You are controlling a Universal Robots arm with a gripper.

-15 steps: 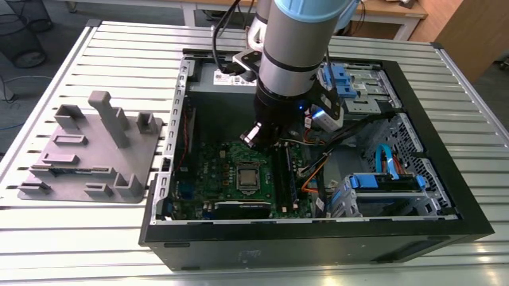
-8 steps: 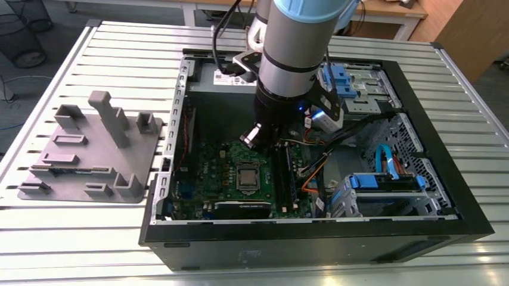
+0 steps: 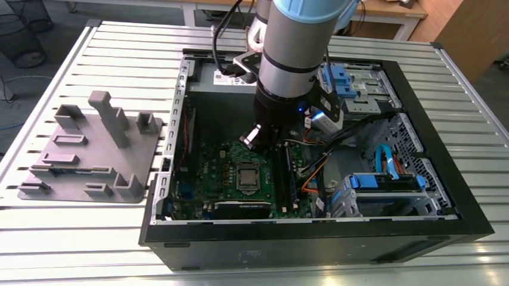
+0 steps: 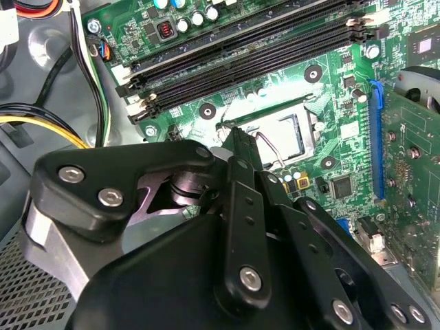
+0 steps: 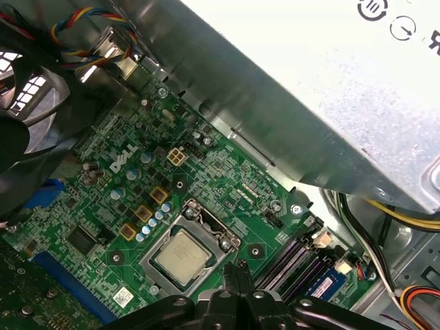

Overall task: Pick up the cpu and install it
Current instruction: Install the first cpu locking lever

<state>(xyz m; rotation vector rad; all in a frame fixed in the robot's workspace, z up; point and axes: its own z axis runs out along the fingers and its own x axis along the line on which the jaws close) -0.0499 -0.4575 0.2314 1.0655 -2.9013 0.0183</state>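
Slatted light metal table [image 3: 104, 238], grey floor [image 3: 40, 77] beyond, wooden furniture [image 3: 469, 30] behind, black wire bin [image 3: 24, 30] in the corner

Bright, even light; perhaps slight glare

The gripper [image 4: 240, 148] body hides part of the cpu [image 4: 280, 136] in the second wrist view

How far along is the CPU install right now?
The cpu already sits in the socket frame on the motherboard, so the placement looks done. The gripper hangs just beside the socket with nothing visible between its jaws. Whether the chip is fully seated or the frame latched cannot be told from these views.
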